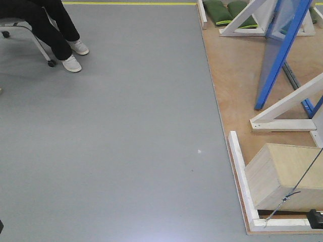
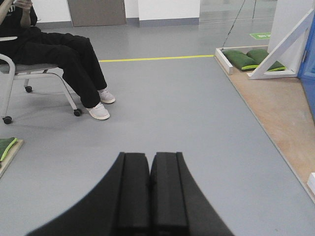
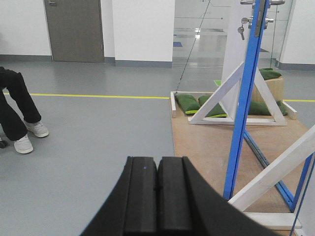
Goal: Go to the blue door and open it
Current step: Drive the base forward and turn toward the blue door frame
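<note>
The blue door [image 1: 282, 55] stands on a wooden platform at the upper right, seen edge-on and leaning in the picture. In the right wrist view its blue edge [image 3: 244, 98] rises to the right of my gripper, with a silver lever handle [image 3: 248, 2] and a lock with a key [image 3: 242, 23] near the top. A strip of blue [image 2: 309, 73] shows at the right edge of the left wrist view. My left gripper [image 2: 149, 156] is shut and empty over the grey floor. My right gripper [image 3: 157, 160] is shut and empty, left of the door and well short of it.
A person [image 2: 74, 59] sits on a wheeled chair [image 2: 15, 73] at the far left. The wooden platform [image 1: 237, 85] carries white brace beams [image 3: 275, 167], green sandbags [image 3: 187, 103] and a wooden box [image 1: 282, 174] with a cable [image 1: 303, 176]. A yellow floor line [image 2: 152, 59] runs across behind.
</note>
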